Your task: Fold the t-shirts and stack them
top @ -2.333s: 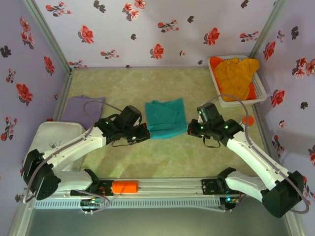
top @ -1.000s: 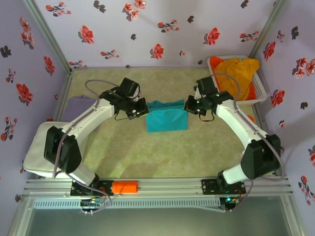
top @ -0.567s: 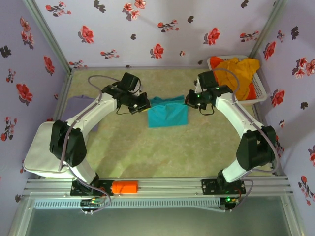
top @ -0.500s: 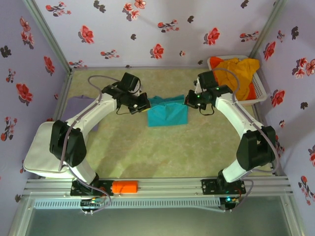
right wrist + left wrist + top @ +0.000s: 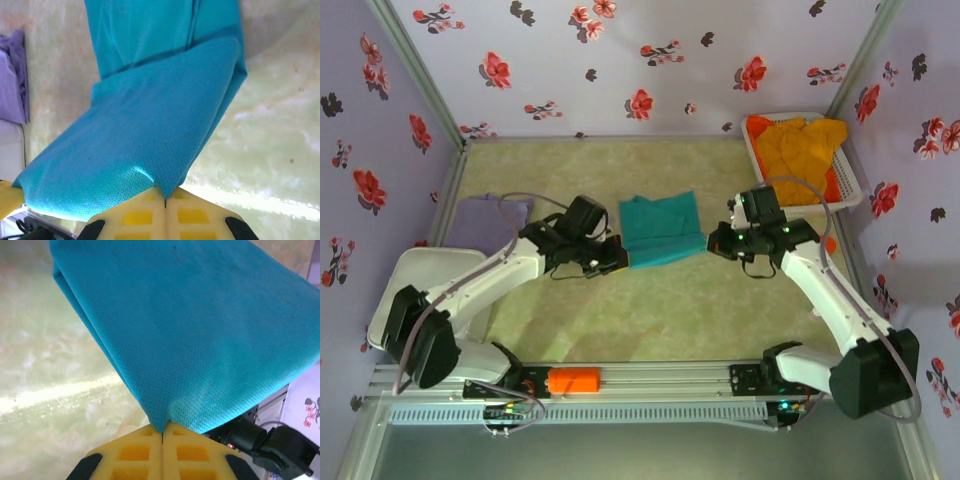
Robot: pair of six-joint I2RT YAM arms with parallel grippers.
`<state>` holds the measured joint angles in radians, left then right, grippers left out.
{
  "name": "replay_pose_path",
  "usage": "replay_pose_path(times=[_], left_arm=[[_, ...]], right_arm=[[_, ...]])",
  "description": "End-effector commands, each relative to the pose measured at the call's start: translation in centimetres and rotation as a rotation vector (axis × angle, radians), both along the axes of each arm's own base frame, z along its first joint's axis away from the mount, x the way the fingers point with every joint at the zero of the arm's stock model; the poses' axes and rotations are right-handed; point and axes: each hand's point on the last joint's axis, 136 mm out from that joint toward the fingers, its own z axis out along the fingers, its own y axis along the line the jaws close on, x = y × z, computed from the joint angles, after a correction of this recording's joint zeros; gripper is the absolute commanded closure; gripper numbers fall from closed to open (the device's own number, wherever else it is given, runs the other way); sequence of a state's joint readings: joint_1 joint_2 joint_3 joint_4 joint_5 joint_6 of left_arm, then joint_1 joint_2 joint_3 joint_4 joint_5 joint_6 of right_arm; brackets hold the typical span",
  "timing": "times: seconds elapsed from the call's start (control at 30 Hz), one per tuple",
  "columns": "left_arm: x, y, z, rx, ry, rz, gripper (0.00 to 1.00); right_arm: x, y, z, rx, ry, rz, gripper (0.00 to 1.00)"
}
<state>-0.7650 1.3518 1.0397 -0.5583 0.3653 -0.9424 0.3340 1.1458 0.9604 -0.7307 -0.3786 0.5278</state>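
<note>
My left pincer (image 5: 621, 262) clamped shut on near-left corner of teal t-shirt (image 5: 662, 228); right pincer (image 5: 713, 247) clamped shut on near-right corner. Shirt mid-bench (image 5: 670, 320), near edge stretched between pincers.

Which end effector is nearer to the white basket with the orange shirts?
Right. The right end effector pinches the teal shirt off the basket's near left corner; the left end effector pinches its other corner, much farther left.
</note>
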Motion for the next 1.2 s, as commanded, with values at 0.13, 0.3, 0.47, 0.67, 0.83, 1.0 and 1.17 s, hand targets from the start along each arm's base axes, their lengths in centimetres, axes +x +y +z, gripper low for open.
replay_pose_path(times=[0.13,0.3,0.47,0.67,0.83,1.0,1.17], left_arm=[[-3.6,-1.9,2.4,-0.044,-0.019,0.019,1.00],[-5.2,-2.2,4.1,-0.068,-0.042,0.015,1.00],[-3.8,0.1,3.3,-0.020,-0.057,0.072,1.00],[-1.1,1.1,1.2,-0.035,-0.019,0.113,1.00],[1.5,1.2,-0.2,-0.046,0.003,0.117,1.00],[4.3,1.3,-1.1,-0.029,-0.003,0.109,1.00],[6.7,0.8,-2.1,-0.029,0.006,0.091,1.00]], right_arm=[[-4.5,-0.9,1.1,0.008,0.027,-0.010,1.00],[-5.1,-1.2,3.0,0.025,-0.003,-0.040,1.00],[-3.4,-0.5,3.0,0.021,-0.013,-0.025,1.00],[0.1,0.8,2.7,0.010,-0.013,0.013,1.00],[2.8,1.8,1.3,0.019,0.016,0.027,1.00],[5.1,1.8,0.0,0.009,0.034,0.016,1.00],[6.8,1.5,-1.3,0.006,0.054,-0.003,1.00]])
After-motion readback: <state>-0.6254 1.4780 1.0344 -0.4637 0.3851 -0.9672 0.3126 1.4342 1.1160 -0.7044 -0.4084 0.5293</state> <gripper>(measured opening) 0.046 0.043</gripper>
